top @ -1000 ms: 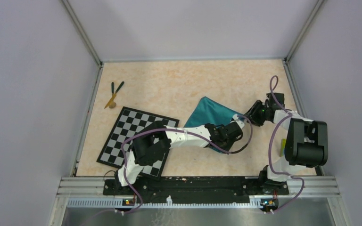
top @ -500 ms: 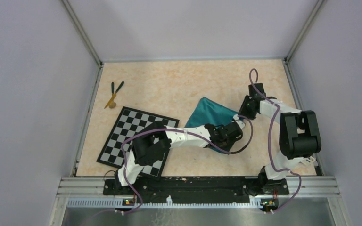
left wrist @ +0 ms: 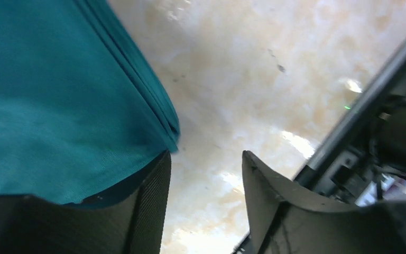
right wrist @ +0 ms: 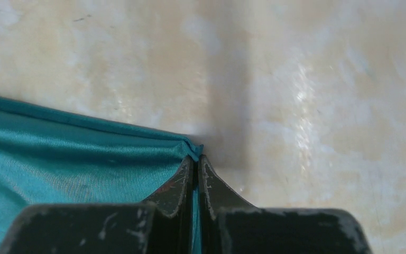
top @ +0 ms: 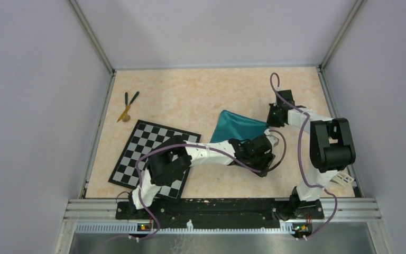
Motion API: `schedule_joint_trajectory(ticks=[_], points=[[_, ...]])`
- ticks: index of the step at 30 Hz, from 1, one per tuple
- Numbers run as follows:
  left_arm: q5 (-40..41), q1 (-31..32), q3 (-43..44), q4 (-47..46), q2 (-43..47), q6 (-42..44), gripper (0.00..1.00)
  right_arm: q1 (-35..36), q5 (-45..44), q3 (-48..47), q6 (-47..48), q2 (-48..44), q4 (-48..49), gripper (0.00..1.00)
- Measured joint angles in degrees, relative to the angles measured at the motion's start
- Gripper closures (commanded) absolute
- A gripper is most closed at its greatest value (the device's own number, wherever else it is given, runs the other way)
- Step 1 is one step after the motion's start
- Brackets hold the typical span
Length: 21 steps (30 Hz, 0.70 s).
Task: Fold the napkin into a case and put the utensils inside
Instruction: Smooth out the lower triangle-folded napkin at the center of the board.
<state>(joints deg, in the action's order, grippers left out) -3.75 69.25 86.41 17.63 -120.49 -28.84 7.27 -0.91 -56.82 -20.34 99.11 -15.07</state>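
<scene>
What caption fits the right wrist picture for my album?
The right gripper pinches a corner of the teal napkin on the table.

checkerboard mat (top: 137, 149) flat, skewed, left on marbled beige tabletop (top: 201, 95); grey walls (top: 31, 106) around.

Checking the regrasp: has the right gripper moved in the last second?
Yes: the right gripper shifted left, away from the right wall rail, onto the napkin corner.
</scene>
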Motion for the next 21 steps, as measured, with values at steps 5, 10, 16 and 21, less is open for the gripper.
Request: schedule_joint_trajectory(ticks=[5, 10, 16, 21], points=[[-7.26, -1.53, -5.46, -3.08, 5.01, -1.79, 0.27, -0.02, 6.69, -2.21, 7.63, 3.26, 4.61, 1.0], [-13.86, -7.61, -17.73, -7.61, 19.71, -4.72, 0.26, 0.02, 11.93, -5.31, 15.43, 6.23, 5.92, 1.0], [-17.7, -22.75, -25.4, -13.73, 32.24, -8.37, 0.26, 0.26, 13.81, -9.38, 22.29, 8.68, 3.76, 0.75], [-17.22, -30.4, -26.12, -18.14, 32.44, -11.08, 0.29, 1.79, 7.3, -17.11, 18.95, 10.71, -4.66, 0.54]])
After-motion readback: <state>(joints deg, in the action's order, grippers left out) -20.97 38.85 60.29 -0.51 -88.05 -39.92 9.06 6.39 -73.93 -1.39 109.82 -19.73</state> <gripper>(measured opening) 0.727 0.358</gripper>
